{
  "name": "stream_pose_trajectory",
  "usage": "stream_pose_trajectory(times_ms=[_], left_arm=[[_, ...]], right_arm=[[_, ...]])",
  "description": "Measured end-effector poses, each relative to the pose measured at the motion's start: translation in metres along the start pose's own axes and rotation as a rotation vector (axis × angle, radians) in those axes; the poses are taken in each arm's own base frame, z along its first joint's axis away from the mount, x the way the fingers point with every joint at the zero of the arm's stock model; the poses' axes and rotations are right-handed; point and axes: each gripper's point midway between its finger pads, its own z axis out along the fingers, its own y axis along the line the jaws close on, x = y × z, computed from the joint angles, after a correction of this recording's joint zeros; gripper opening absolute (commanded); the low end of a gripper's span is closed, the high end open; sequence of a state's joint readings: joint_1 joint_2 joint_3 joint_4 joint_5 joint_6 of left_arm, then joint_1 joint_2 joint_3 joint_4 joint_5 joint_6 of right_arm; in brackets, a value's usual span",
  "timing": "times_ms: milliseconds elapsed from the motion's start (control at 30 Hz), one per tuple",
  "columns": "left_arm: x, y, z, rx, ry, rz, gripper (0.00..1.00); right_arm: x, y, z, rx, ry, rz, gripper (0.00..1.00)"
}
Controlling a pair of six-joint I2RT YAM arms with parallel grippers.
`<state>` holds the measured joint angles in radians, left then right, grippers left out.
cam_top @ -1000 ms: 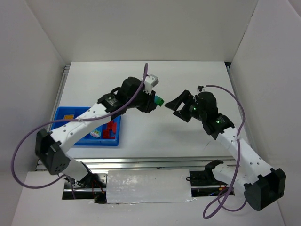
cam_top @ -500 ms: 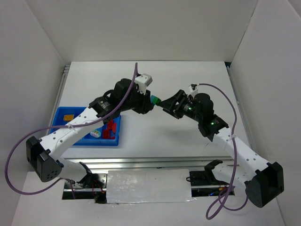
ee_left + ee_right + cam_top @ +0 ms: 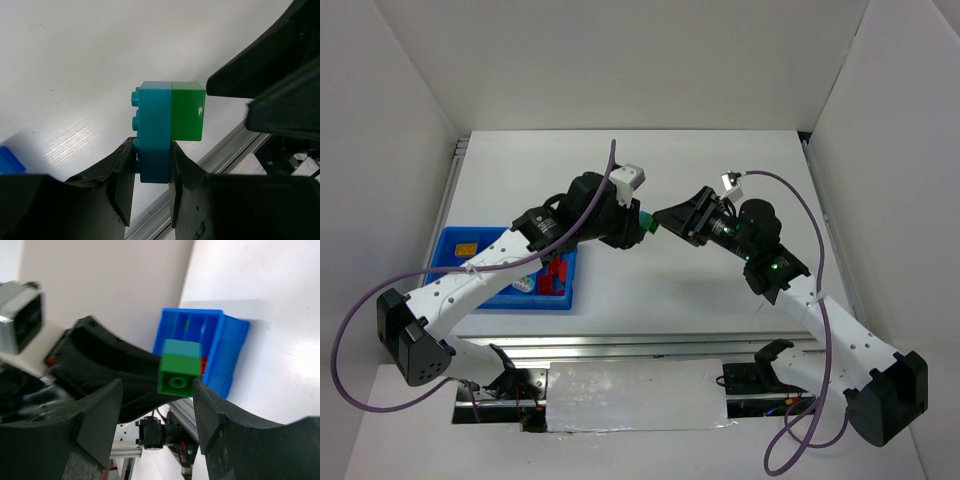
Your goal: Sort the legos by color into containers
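Well off the blue tray (image 3: 535, 302), the left gripper (image 3: 150, 170) pinches the teal brick (image 3: 152, 130) in its jaws; the right gripper (image 3: 157, 390), jaws spread, should close squarely on only the attached green brick (image 3: 187, 112), then pull straight away.

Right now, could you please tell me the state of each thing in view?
left gripper, shut on the teal brick
teal brick, clamped, joined to the green brick
green brick, stuck to the teal one, just beyond the right fingers, apparently ungripped
right gripper, open
blue tray, on the table, red bricks inside
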<state>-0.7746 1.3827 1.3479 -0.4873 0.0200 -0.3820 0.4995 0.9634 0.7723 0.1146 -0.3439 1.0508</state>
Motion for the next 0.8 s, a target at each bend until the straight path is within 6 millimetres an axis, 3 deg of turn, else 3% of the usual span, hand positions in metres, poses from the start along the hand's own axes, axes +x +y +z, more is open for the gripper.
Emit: stream_pose_trajectory(times_ms=[200, 433, 533, 567, 800], left_arm=[[0.000, -0.001, -0.001, -0.001, -0.001, -0.014, 0.00], [-0.001, -0.004, -0.004, 0.014, -0.004, -0.014, 0.00], [-0.003, -0.005, -0.006, 0.017, -0.012, -0.010, 0.00], [-0.003, -0.004, -0.008, 0.015, -0.015, -0.012, 0.00], [-0.007, 0.000, -0.012, -0.016, -0.035, -0.012, 0.00]], right_arm=[[0.006, -0.024, 0.006, 0.103, 0.020, 0.033, 0.66], [0.019, -0.017, 0.017, 0.100, 0.069, 0.032, 0.58], [0.023, -0.018, 0.020, 0.110, 0.080, 0.030, 0.21], [0.023, -0.018, 0.020, 0.110, 0.083, 0.035, 0.03], [0.019, -0.014, 0.023, 0.118, 0.075, 0.006, 0.00]])
